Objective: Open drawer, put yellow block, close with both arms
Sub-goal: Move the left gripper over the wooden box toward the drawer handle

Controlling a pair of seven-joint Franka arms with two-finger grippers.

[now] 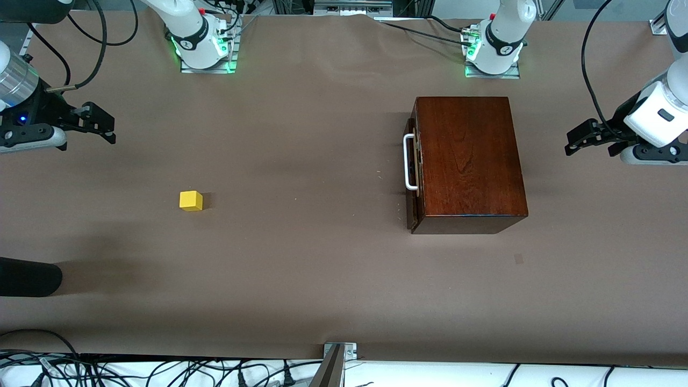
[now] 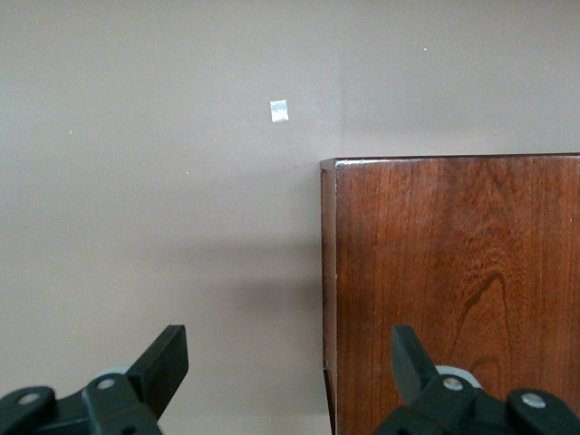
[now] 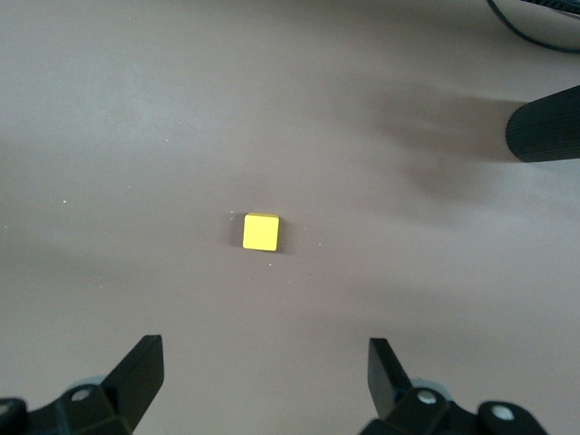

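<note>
The mahogany box (image 1: 470, 161) stands on the brown table toward the left arm's end. Its drawer (image 1: 413, 161) is closed, and the white handle (image 1: 408, 162) faces the right arm's end. The yellow block (image 1: 191, 200) lies on the table toward the right arm's end and also shows in the right wrist view (image 3: 261, 232). My left gripper (image 1: 574, 141) is open and empty above the table beside the box's back end. In the left wrist view (image 2: 288, 346) it is over the box's edge (image 2: 453, 272). My right gripper (image 1: 110, 129) (image 3: 265, 352) is open and empty over the table, apart from the block.
A black cylinder (image 1: 29, 277) (image 3: 544, 122) pokes in at the right arm's end, nearer the front camera than the block. A small tape patch (image 1: 518, 259) (image 2: 279, 111) lies on the table near the box. A metal bracket (image 1: 339, 352) sits at the table's front edge.
</note>
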